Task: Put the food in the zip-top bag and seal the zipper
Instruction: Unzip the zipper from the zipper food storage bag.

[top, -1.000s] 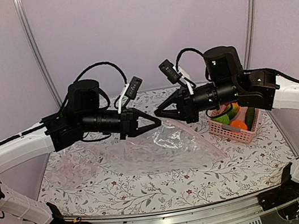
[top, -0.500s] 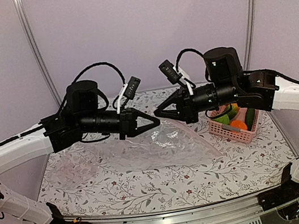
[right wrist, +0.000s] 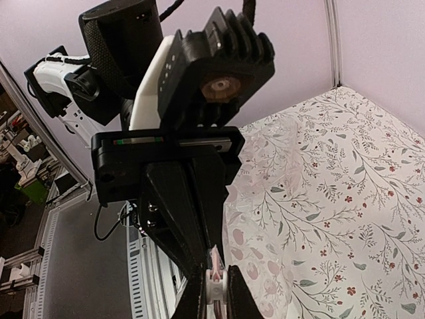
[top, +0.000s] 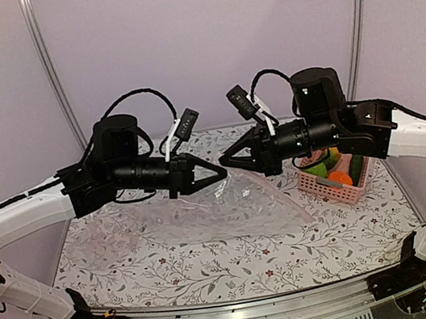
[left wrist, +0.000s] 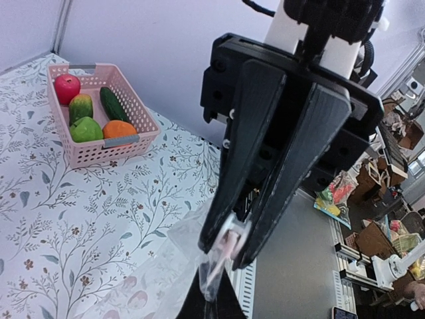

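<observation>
The zip-top bag [top: 245,203] hangs from both grippers above the table's middle and drapes down onto the cloth. My left gripper [top: 224,173] is shut on the bag's top edge, and my right gripper [top: 223,161] faces it tip to tip, shut on the same edge. In the right wrist view the right gripper [right wrist: 214,279] pinches the pinkish zipper [right wrist: 214,266]. The left wrist view shows the left gripper [left wrist: 211,302] holding clear film just below the right gripper [left wrist: 230,242]. The food lies in the pink basket [left wrist: 136,139]: red apple [left wrist: 66,86], mango [left wrist: 81,106], green apple [left wrist: 86,129], orange [left wrist: 119,128] and cucumber [left wrist: 114,103].
The pink basket [top: 324,186] stands at the table's right side, under the right forearm. A hazy clear film [top: 106,226] lies on the flowered cloth at the left. Upright frame posts stand at the back corners, and a metal rail runs along the near edge.
My left gripper has edged sideways slightly with the bag's edge. The right gripper and the basket have stayed where they were.
</observation>
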### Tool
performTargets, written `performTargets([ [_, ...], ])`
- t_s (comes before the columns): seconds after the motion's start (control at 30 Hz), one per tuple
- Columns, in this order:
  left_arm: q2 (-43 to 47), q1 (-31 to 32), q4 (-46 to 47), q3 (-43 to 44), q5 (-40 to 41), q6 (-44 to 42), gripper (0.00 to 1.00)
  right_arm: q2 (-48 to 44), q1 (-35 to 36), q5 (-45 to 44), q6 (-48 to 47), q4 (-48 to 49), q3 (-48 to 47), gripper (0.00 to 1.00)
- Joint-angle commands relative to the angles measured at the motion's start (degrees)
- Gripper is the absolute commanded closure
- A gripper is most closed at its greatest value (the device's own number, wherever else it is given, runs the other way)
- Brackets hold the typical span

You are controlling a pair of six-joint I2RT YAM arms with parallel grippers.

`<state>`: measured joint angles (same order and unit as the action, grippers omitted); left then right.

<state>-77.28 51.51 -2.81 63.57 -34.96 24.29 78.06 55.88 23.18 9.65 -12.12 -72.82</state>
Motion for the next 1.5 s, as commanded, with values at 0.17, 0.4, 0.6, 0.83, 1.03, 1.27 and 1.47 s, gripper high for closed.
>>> performTargets([
  [0.17,2.9,-1.4,4.4,-1.4,-0.2,1.0,1.00,-1.1,0.5,-0.1,0.3,-1.5,1.0,1.00],
  [0.4,3.1,-1.7,4.5,-1.6,-0.6,1.3,1.00,-1.2,0.5,-0.1,0.3,-1.4,1.0,1.00],
  [0.6,3.7,-2.1,4.5,-2.0,0.2,1.3,1.00,-1.3,0.5,-0.1,0.3,-1.5,1.2,1.00],
  [0.83,4.0,-2.7,4.3,-2.5,0.3,1.6,1.00,-1.5,0.5,-0.2,0.4,-1.4,1.3,1.00],
  [1.03,4.6,-3.4,3.8,-2.7,1.3,1.5,1.00,-1.5,0.5,-0.2,0.4,-1.4,1.4,1.00],
  [1.27,5.9,-4.7,3.0,-3.3,2.8,1.4,1.00,-1.6,0.5,-0.3,0.4,-1.6,1.6,1.00],
  [1.47,7.1,-5.7,0.4,-4.3,4.0,1.5,1.00,-1.6,0.5,-0.3,0.5,-1.5,1.7,1.00],
])
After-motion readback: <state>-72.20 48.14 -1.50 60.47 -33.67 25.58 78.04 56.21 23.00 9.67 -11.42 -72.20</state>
